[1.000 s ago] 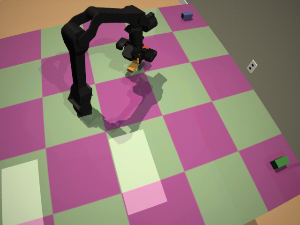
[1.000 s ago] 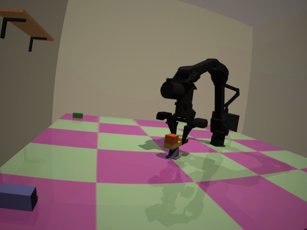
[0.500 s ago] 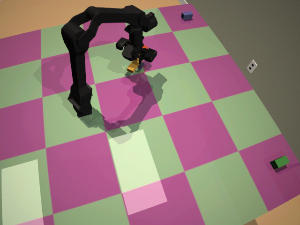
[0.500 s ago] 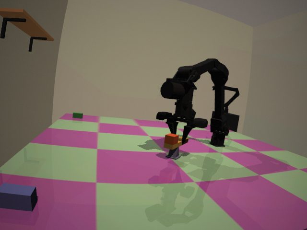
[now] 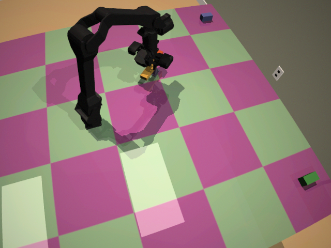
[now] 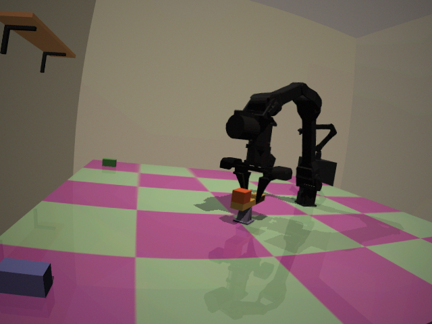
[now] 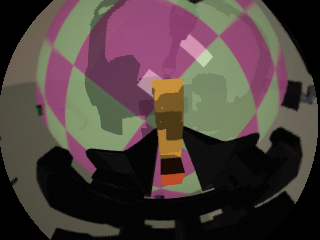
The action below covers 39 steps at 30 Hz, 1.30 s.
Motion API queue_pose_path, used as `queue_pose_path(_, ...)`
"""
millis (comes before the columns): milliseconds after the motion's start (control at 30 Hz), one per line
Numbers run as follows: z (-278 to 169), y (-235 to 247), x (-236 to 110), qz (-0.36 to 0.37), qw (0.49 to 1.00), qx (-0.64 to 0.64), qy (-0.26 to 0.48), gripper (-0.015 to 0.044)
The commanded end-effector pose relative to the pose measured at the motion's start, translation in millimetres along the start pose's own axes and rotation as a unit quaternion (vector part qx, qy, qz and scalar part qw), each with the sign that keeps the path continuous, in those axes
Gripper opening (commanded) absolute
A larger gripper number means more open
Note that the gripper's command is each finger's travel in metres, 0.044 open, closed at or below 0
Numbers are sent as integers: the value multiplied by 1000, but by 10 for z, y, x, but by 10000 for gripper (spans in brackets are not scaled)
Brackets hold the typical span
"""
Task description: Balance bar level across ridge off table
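The yellow-orange bar (image 5: 146, 74) (image 6: 238, 205) (image 7: 168, 100) looks about level and clear of the table. A red-orange block (image 5: 160, 52) (image 6: 241, 196) (image 7: 172, 178) sits on one end of it. The grey ridge (image 6: 244, 215) stands on the table under the bar, nearer the block end. The bar appears to meet the ridge's top, but the contact line is too small to tell for sure. My gripper (image 6: 252, 198) (image 7: 169, 130) points down and is shut on the bar, one finger on each side. In the top view the gripper partly hides the bar and ridge.
A blue block (image 5: 206, 17) (image 6: 24, 278) lies at one table corner. A green block (image 5: 310, 178) (image 6: 109, 162) lies at another corner. Both are far from my gripper. A wall shelf (image 6: 45, 38) hangs at the upper left in the exterior view.
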<state>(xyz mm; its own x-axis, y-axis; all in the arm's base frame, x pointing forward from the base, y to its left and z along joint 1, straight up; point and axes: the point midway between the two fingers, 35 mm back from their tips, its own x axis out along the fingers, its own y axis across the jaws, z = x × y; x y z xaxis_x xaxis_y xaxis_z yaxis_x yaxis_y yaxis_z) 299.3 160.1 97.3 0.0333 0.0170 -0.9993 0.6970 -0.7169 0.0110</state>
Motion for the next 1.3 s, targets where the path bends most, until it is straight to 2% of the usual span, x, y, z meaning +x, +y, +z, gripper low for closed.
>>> queue_pose_path(0, 0, 0, 0, 0, 1000, 0, 0, 131)
queue_pose_path(67, 0, 0, 0, 0, 1000, 0, 0, 167)
queue_pose_path(1267, 0, 0, 0, 0, 1000, 0, 0, 172)
